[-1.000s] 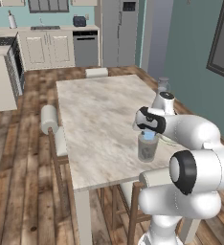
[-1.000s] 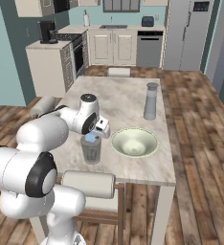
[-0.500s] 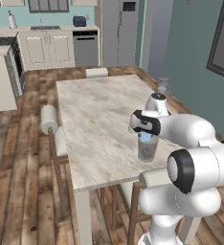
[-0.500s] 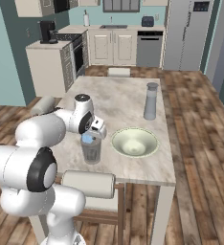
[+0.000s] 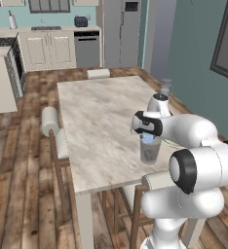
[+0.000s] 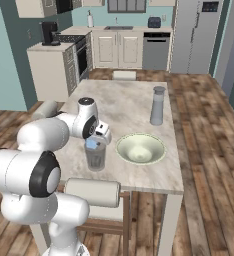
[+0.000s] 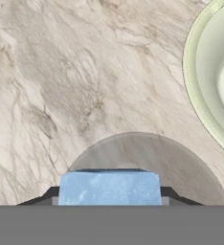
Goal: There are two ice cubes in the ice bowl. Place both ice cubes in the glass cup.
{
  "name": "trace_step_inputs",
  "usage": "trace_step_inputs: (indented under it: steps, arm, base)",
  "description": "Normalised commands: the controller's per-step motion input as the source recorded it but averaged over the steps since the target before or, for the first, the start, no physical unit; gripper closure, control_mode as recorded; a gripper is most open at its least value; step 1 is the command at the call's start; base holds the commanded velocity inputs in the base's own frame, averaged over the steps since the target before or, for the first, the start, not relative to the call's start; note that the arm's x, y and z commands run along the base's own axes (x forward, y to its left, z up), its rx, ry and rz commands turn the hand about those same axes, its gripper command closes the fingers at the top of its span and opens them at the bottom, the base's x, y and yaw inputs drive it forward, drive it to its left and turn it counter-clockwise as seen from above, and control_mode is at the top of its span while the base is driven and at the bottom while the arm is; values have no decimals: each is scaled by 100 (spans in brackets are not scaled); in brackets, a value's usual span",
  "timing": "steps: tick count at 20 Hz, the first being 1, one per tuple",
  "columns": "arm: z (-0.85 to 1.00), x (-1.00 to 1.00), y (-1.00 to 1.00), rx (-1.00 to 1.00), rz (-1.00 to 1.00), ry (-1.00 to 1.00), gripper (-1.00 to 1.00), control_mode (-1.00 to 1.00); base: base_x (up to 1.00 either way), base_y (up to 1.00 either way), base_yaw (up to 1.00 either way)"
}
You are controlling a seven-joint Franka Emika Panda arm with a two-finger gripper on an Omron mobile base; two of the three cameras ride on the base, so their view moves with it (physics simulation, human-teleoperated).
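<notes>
**Blue ice cube held over the glass**

The gripper (image 6: 95, 142) hangs just above the mouth of the glass cup (image 6: 95, 157), its fingers closed on the pale blue ice cube (image 7: 109, 188). The cube sits at the rim of the cup, directly over its opening. The cup stands on the table (image 5: 96, 121) near its front edge, close beside the ice bowl (image 6: 140, 148), which lies at the front right corner. No cube lies in the bowl. A tall grey bottle (image 6: 157, 105) stands further back along the right edge, well apart from the cup.
</notes>
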Motion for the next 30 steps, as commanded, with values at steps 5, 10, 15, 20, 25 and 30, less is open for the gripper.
trace_step_inputs:
  steps: [5,10,15,20,25,30]
  arm:
    - [0,0,-1,0,0,0,100,-100]
    - [0,0,0,0,0,0,-100,-100]
    - [0,0,0,0,0,0,-100,-100]
    - [0,0,0,0,0,0,-100,-100]
    - [22,-28,0,0,0,0,-100,-100]
    - [30,-100,0,1,0,0,-100,-100]
  base:
    - [0,0,0]
    - [0,0,0]
    - [0,0,0]
    - [0,0,0]
    - [0,0,0]
    - [0,0,0]
